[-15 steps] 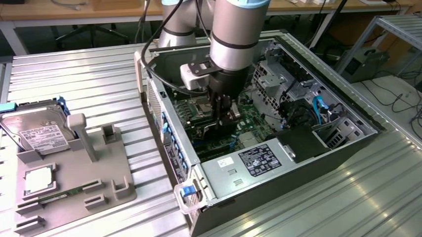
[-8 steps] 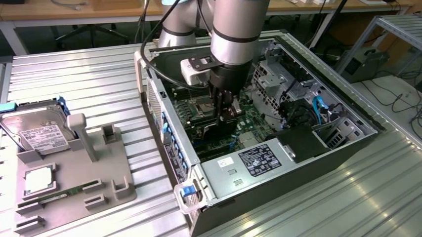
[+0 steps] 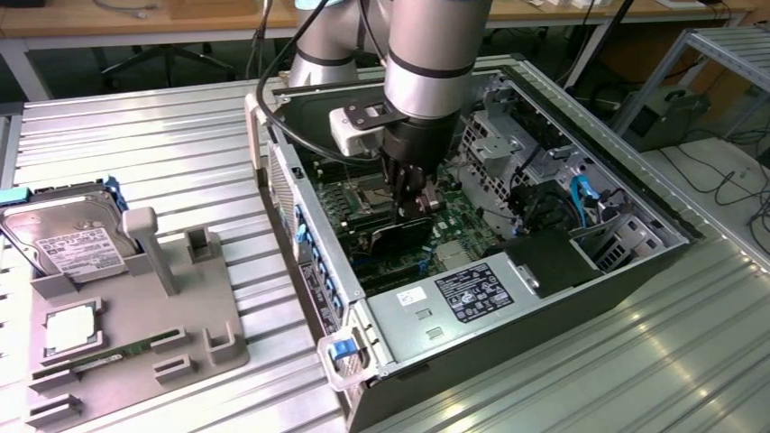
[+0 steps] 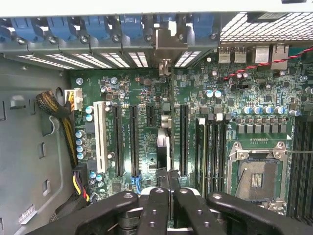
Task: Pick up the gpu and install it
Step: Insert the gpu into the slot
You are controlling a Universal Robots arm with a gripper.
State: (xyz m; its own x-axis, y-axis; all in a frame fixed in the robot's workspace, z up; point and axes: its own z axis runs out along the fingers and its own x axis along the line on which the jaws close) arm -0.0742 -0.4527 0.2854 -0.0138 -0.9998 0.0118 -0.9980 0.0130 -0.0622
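Observation:
The gpu [image 3: 403,242] stands on edge on the motherboard inside the open computer case [image 3: 601,194], its black cooler facing the exterior view's front. In the wrist view I look down along the gpu [image 4: 166,147] edge-on, a thin card running between the long black slots, and its silver bracket [image 4: 168,46] sits at the case's rear slot openings. My gripper [image 3: 413,203] hangs straight above the card's upper edge. In the wrist view the gripper [image 4: 169,193] is shut, its black fingers [image 4: 156,208] pressed together over the card's edge. I cannot tell whether they touch it.
A grey fixture tray [image 3: 132,334] on the exterior view's left holds a silver hard drive [image 3: 67,239] and a narrow green memory stick [image 3: 114,354]. Inside the case are the CPU socket [image 4: 259,178], braided cables [image 4: 58,117], blue slot latches [image 4: 98,27] and the power supply [image 3: 475,289].

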